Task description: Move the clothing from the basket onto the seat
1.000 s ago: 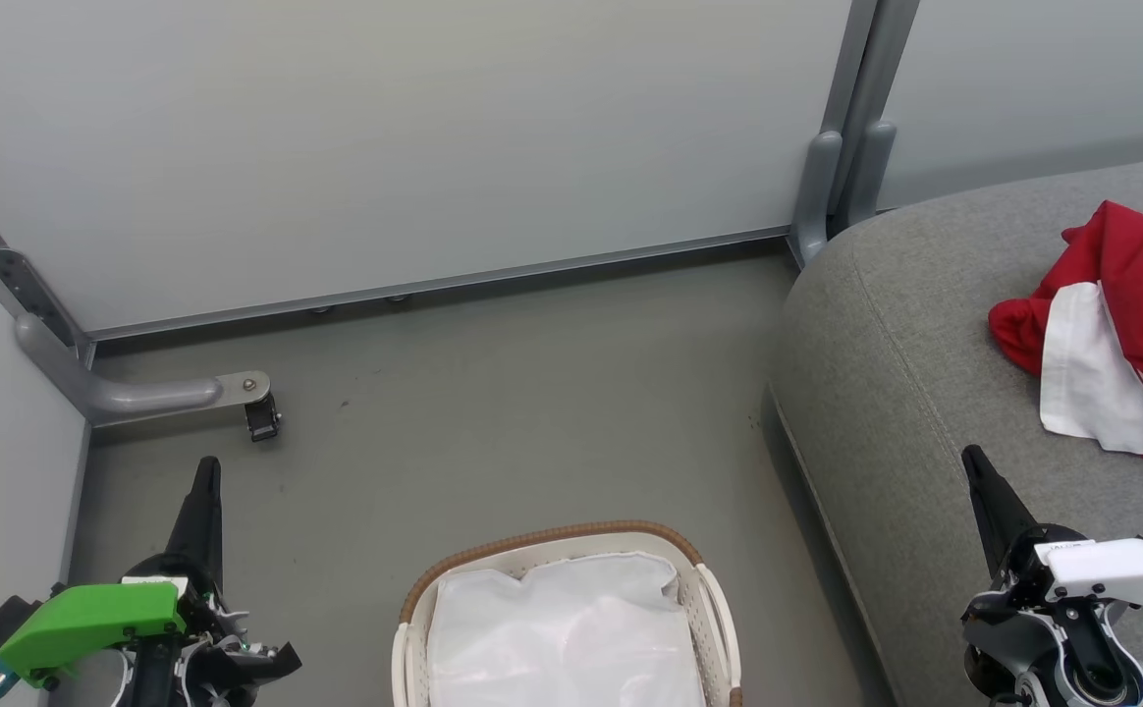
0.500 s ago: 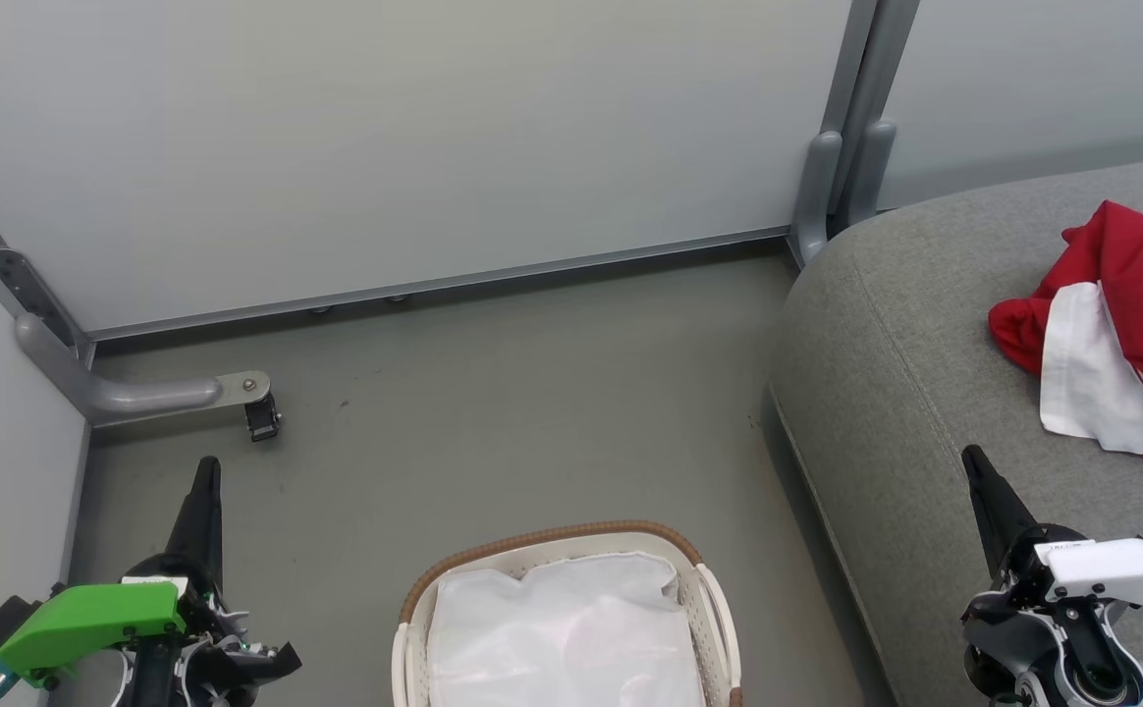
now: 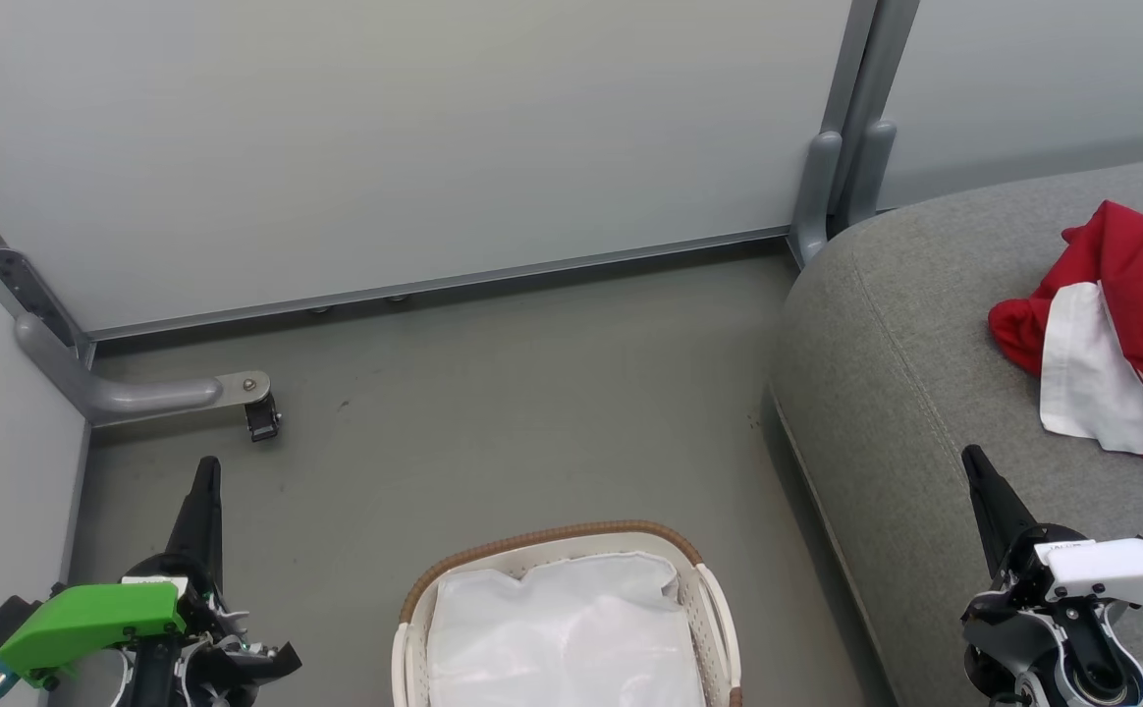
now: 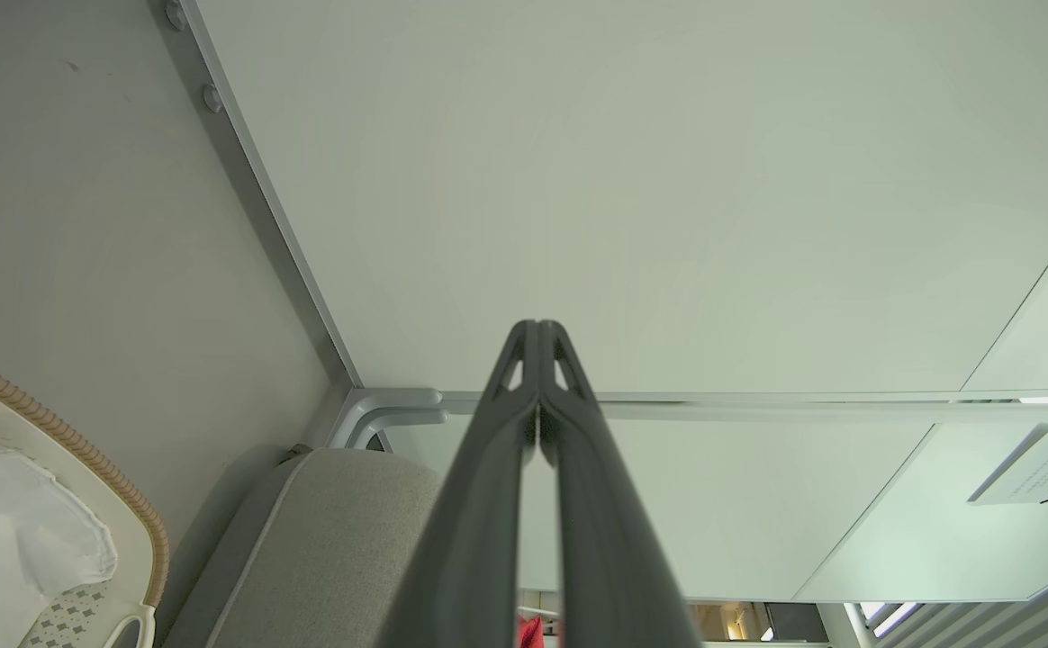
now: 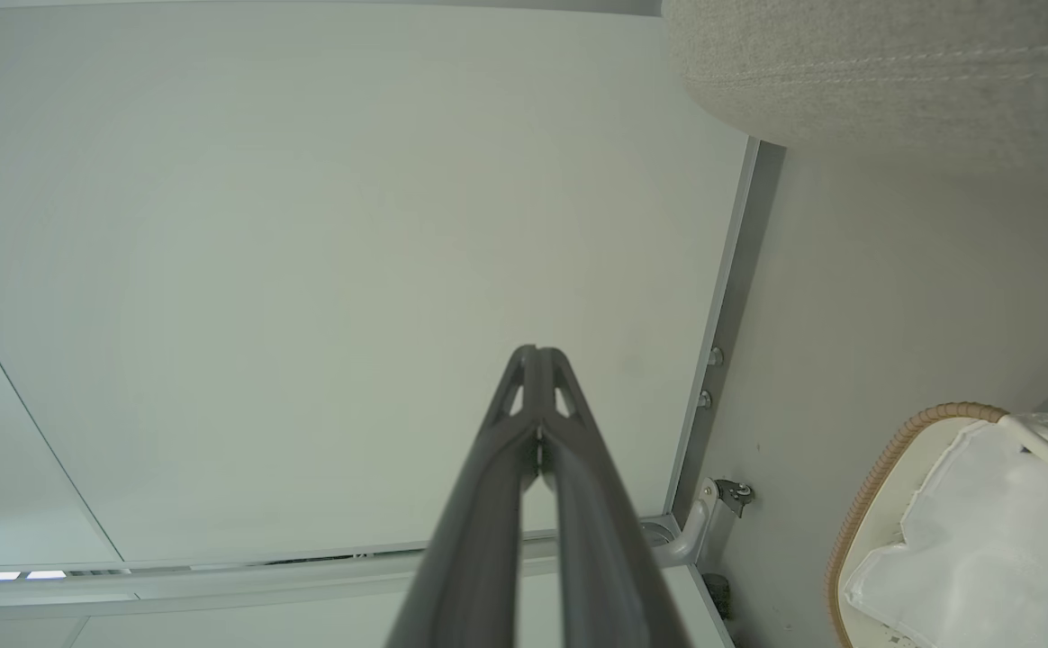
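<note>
Left gripper (image 3: 206, 465): lower left of the head view, both dark fingers pressed together along their length, nothing between them, tips pointing up the frame over the floor (image 3: 493, 412). A green cover (image 3: 81, 619) sits on its wrist. Right gripper (image 3: 971, 455): lower right of the head view, fingers likewise together and bare, tips lying over the seat (image 3: 905, 373); a white cover (image 3: 1112, 570) sits on its wrist. Each wrist view confirms it: the two fingers meet at the tip against a pale wall panel (image 3: 385, 137). The basket (image 3: 552, 537) stands on the floor at bottom centre, between the two grippers and apart from both, its brown rim toward the top of the frame. A white liner (image 3: 562, 628) lies crumpled inside it. The seat fills the right side of the frame, just beside the basket. The clothing (image 3: 1141, 295), red with a white panel, lies bunched on the seat at the right edge, partly cut off by the frame, well apart from the basket and above the right gripper. A grey metal foot (image 3: 139, 393) with a small black caster rests on the floor at middle left, and a grey post (image 3: 851, 147) rises at upper right behind the seat's corner.
</note>
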{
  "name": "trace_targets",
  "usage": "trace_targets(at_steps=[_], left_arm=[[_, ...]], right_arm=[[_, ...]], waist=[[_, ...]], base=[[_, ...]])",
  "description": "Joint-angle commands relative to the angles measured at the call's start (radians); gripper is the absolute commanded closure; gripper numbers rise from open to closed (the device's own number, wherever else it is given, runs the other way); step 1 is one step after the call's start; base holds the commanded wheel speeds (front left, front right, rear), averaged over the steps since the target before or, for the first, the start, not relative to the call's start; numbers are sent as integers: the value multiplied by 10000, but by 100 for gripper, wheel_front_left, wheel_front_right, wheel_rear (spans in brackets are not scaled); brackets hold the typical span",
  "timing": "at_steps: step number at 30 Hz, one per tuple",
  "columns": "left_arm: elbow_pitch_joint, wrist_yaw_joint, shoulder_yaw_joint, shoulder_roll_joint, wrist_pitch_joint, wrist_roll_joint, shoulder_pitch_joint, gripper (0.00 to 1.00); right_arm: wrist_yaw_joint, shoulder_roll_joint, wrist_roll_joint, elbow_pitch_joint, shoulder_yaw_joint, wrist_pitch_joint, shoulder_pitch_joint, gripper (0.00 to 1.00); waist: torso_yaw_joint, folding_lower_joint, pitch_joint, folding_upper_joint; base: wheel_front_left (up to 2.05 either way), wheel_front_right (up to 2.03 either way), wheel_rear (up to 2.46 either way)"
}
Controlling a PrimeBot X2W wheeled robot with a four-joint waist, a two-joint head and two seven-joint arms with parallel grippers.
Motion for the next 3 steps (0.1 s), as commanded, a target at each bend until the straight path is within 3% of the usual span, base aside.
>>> trace_targets(at_steps=[1, 3], left_arm=[[-15, -43, 24, 55, 32, -30, -111, 100], [-15, -43, 24, 55, 32, -30, -111, 100]], right_arm=[[0, -56, 40, -27, -16, 12, -84, 100], [0, -56, 40, -27, -16, 12, -84, 100]], waist=[[0, 0, 0, -1], [0, 0, 0, -1]], base=[[0, 0, 0], [0, 0, 0]])
